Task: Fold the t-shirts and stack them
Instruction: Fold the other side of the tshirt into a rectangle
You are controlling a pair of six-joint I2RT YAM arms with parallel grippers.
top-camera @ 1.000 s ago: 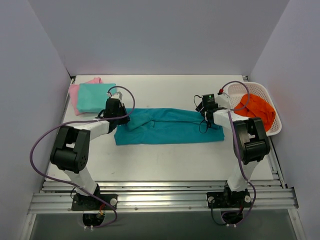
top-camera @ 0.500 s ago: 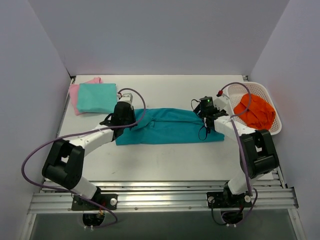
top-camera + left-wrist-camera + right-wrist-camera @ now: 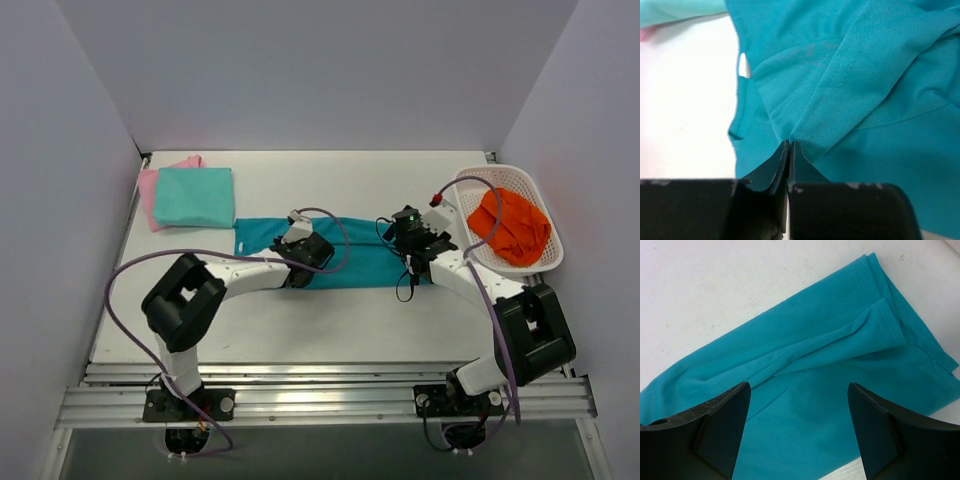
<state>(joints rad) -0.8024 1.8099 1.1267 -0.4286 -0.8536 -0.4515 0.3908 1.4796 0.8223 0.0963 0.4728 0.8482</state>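
Top view: we find the teal shirt (image 3: 360,258) spread across the middle of the frame, with the aqua shirt (image 3: 195,196) folded on the pink shirt (image 3: 148,190) at upper left. The left gripper (image 3: 303,255) sits on the teal shirt's middle, the right gripper (image 3: 410,235) at its right end.

Left wrist view: the left gripper (image 3: 789,147) is closed tight, pinching a ridge of teal cloth.

Right wrist view: the right gripper (image 3: 799,395) is spread wide, holding nothing, above the hemmed end.

We judge the thin pinch may slip, and the unheld right end may drag, skewing the fold.
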